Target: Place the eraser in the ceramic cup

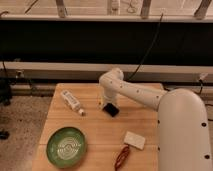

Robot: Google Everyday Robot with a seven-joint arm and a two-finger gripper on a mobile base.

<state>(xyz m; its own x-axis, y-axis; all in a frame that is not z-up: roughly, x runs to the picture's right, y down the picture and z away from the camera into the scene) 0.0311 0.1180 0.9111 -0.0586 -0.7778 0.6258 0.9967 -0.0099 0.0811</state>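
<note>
The eraser is a small black block lying flat on the wooden table, near its middle. My gripper is down at the table right over the eraser, and I cannot tell if they touch. The white arm reaches in from the lower right. No ceramic cup shows in the camera view; it is hidden or out of view.
A white tube-shaped bottle lies on the table left of the gripper. A green plate sits at the front left. A cream-white flat pad and a brown-red object lie at the front right. A dark wall runs behind the table.
</note>
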